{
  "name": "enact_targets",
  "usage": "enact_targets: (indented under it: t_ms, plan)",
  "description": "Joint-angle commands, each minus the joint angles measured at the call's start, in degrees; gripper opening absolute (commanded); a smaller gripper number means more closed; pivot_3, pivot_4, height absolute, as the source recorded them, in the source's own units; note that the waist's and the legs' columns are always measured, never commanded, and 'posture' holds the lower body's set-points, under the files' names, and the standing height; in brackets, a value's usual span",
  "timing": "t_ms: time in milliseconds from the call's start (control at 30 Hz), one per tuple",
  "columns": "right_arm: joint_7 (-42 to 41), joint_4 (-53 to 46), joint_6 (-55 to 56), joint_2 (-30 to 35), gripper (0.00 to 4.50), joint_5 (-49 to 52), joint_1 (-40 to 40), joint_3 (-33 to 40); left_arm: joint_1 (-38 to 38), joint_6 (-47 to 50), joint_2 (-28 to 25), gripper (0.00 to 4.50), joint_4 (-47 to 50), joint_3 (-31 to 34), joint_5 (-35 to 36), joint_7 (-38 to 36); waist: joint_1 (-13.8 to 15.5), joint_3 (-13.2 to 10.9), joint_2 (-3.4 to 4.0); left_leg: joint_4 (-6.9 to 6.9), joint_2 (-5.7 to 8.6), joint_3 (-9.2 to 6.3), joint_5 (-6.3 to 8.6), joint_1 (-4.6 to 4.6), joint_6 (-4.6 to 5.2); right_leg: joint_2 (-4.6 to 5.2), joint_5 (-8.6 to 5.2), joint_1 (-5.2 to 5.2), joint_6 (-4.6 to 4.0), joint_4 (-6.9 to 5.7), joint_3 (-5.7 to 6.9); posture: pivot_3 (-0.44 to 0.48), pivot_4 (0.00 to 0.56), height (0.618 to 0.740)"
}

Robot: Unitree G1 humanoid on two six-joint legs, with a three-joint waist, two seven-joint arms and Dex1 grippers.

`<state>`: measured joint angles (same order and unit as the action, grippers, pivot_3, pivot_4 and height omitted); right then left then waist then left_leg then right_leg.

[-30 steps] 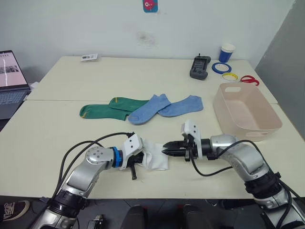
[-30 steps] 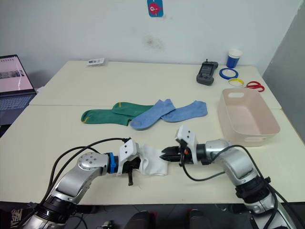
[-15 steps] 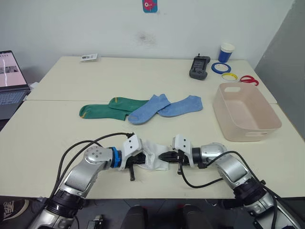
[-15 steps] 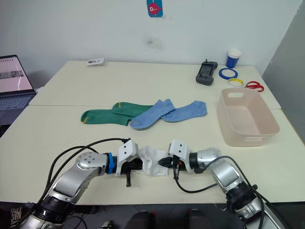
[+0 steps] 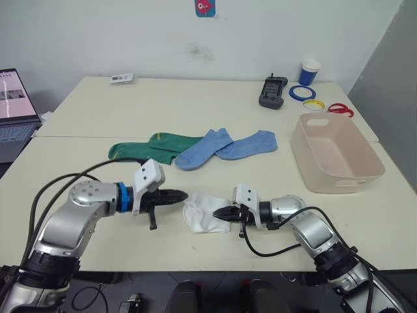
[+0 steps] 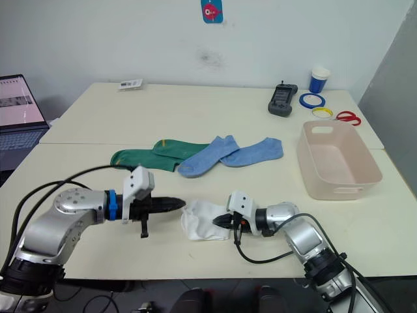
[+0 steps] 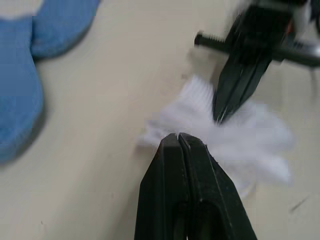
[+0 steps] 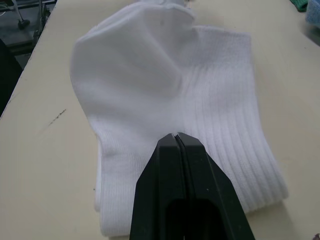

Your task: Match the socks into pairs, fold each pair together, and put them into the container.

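Since the earlier frames, the left gripper (image 5: 182, 195) has backed off the white pair (image 5: 204, 216), fingers shut and empty, its tips just beside the bundle's left edge. Across the table, the container (image 5: 339, 186) sits empty, well to the right. Nearer, the folded white pair lies at the front edge, its long axis running left to right. At its right end the right gripper (image 5: 220, 212), the nearer arm, appears pinched on the cuff.

Cream tables (image 5: 195, 104) against white wall (image 5: 130, 32); laptop (image 5: 14, 107) left.
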<state>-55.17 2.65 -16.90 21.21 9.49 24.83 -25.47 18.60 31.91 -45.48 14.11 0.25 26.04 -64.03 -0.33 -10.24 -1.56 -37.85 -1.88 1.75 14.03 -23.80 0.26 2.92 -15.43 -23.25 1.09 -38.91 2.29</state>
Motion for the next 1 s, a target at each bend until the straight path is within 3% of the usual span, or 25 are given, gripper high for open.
enact_targets:
  t_ms: [33, 133, 267, 533, 800, 900, 1000]
  plan:
    - [-0.40, 0.37, -0.38, -0.39, 0.03, -0.73, 0.89, 0.39, 2.46, 3.75, 3.12, 0.00, 5.53, -0.95, 4.36, 2.30, -0.02, 0.00, 0.00, 0.00, 0.00, 0.00, 0.00, 0.01, 0.00, 0.00, 0.00, 0.00, 0.00, 0.00, 0.00, 0.000, 0.150, 0.740]
    - [-0.52, 0.57, -0.49, -0.56, 0.03, -0.89, 1.17, 0.46, 2.33, 4.26, 5.44, 0.00, 7.23, -4.83, 2.74, 3.98, -0.06, 0.00, 0.00, 0.00, 0.02, 0.00, 0.00, 0.02, 0.00, -0.01, 0.01, 0.01, -0.01, -0.01, -0.03, 0.000, 0.150, 0.740]
    - [-0.72, 0.36, -0.81, -0.51, 0.03, -0.94, 1.24, 0.61, -1.91, -3.56, 3.62, 0.00, 3.04, -11.06, -6.52, 4.05, -0.24, 0.00, 0.00, 0.00, 0.06, 0.03, 0.00, 0.06, -0.01, -0.10, 0.14, 0.00, -0.24, -0.02, -0.09, 0.000, 0.150, 0.740]
    - [-0.90, -1.22, -1.73, 0.29, 0.03, -0.94, 0.40, 0.91, -5.52, -12.75, 1.52, 0.00, -6.65, -12.66, -14.33, 3.81, 0.05, 0.00, 0.01, 0.00, -0.05, 0.02, 0.00, 0.07, 0.00, -0.12, 0.15, 0.00, -0.27, -0.01, -0.06, 0.000, 0.150, 0.740]
    - [-0.36, -7.47, -11.83, -0.05, 0.03, 4.09, -0.10, 4.02, -7.03, -13.74, 3.61, 0.00, -8.39, -13.18, -14.79, 4.89, 0.15, 0.02, 0.03, 0.01, -0.03, 0.03, 0.00, 0.08, 0.00, -0.06, 0.15, 0.02, -0.28, -0.01, -0.06, 0.000, 0.150, 0.740]
    - [1.33, -13.94, -25.82, 0.40, 0.60, 12.38, 0.55, 10.23, -7.28, -13.22, 3.93, 0.00, -8.29, -12.92, -14.42, 5.29, 0.20, 0.01, 0.03, 0.01, -0.03, 0.03, 0.00, 0.07, 0.00, -0.03, 0.16, 0.03, -0.28, -0.02, -0.04, 0.000, 0.150, 0.740]
    - [3.45, -17.03, -33.78, 1.95, 1.69, 15.77, 0.23, 13.46, -7.39, -13.20, 4.09, 0.00, -8.37, -12.92, -14.59, 5.33, 0.21, 0.02, 0.02, 0.00, -0.01, 0.02, 0.00, 0.07, 0.00, 0.03, 0.16, 0.05, -0.29, -0.02, -0.01, 0.000, 0.150, 0.740]
